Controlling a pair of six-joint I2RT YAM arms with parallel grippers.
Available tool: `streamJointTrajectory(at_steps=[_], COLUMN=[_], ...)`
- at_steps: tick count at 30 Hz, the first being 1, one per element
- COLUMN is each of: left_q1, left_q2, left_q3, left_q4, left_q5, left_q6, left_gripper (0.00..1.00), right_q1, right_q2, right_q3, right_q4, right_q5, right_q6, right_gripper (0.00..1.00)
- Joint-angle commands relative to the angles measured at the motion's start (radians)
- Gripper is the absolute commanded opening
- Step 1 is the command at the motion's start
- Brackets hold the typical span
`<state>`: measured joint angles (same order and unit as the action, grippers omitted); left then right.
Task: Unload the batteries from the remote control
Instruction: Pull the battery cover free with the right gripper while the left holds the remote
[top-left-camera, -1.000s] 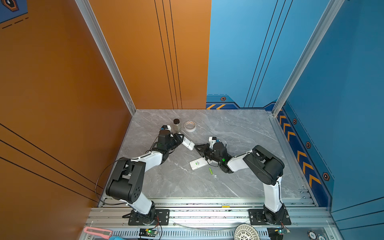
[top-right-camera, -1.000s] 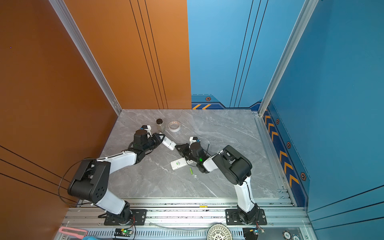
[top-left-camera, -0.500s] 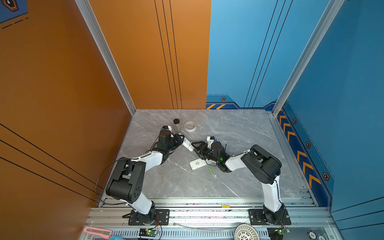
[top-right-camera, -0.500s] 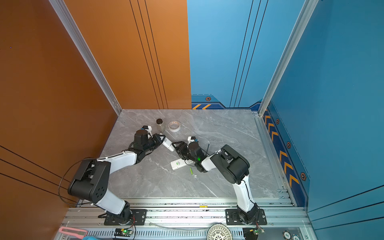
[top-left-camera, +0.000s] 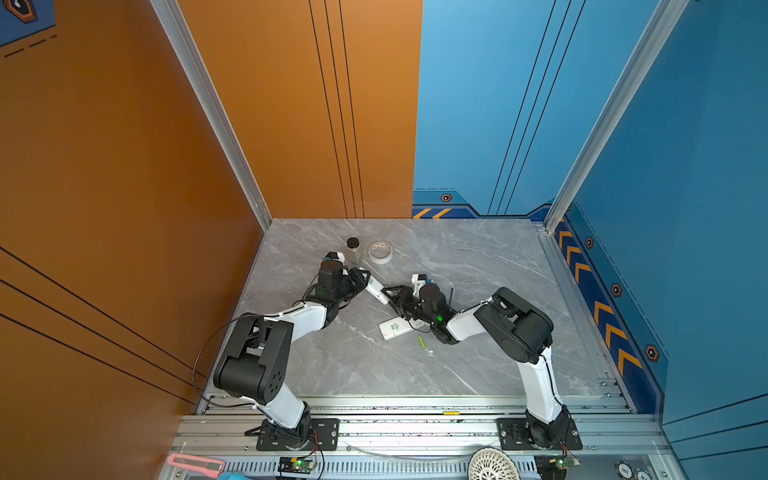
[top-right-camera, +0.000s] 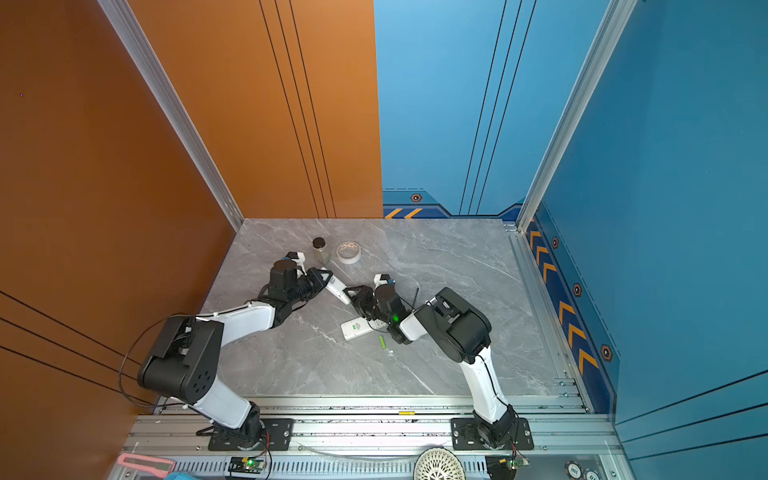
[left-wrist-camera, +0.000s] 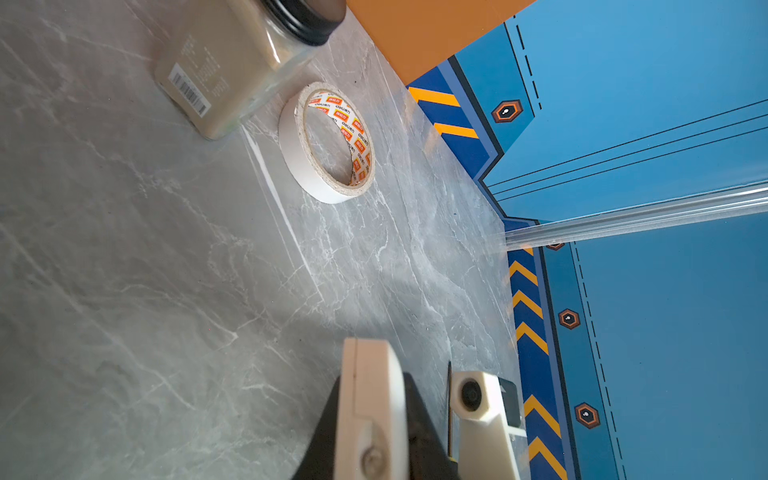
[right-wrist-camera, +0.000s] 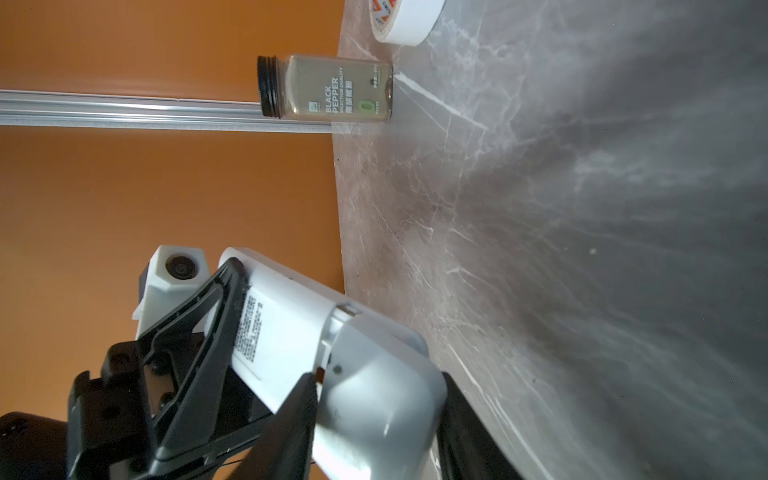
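Remote control (right-wrist-camera: 282, 328) was held clear of the tabletop (top-left-camera: 478, 266), its long axis running straight from left hand (top-left-camera: 362, 277) to right hand (top-left-camera: 392, 296). Left hand was clamped on one end. Right hand's fingers (right-wrist-camera: 297, 419) sat part open around the other end, not yet gripping.

Green battery (top-left-camera: 422, 342) lay loose on the tabletop beside a white slab with a green label (top-left-camera: 395, 328), nearer the right arm. Orange-red battery not seen, possibly inside.

Jar (right-wrist-camera: 340, 89) read "BLACK PEPPER SELECTION QUALITY". Print on the remote's label and the tape roll (left-wrist-camera: 328, 141) was too small to read.
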<state>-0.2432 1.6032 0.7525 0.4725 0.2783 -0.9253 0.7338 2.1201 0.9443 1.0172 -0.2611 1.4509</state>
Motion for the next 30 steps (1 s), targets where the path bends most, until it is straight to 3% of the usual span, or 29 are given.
streamJointTrajectory(at_steps=[1,23,30], left_q1=[-0.002,0.010,0.025], left_q2=[0.009,0.021,0.021], left_q3=[0.027,-0.005,-0.003], left_q4=[0.041,0.032,0.050], left_q5=[0.020,-0.024,-0.005], left_q6=[-0.008,0.005,-0.011], left_gripper=[0.00,0.00,0.00], right_q1=[0.002,-0.027,-0.084], right_q2=[-0.007,-0.122,-0.216], right_q3=[-0.030,-0.141,-0.103], right_q4=[0.019,-0.038,-0.223], right_q5=[-0.001,0.022,0.017], right_q6=[0.005,0.008,-0.079], right_gripper=[0.43,0.36,0.49])
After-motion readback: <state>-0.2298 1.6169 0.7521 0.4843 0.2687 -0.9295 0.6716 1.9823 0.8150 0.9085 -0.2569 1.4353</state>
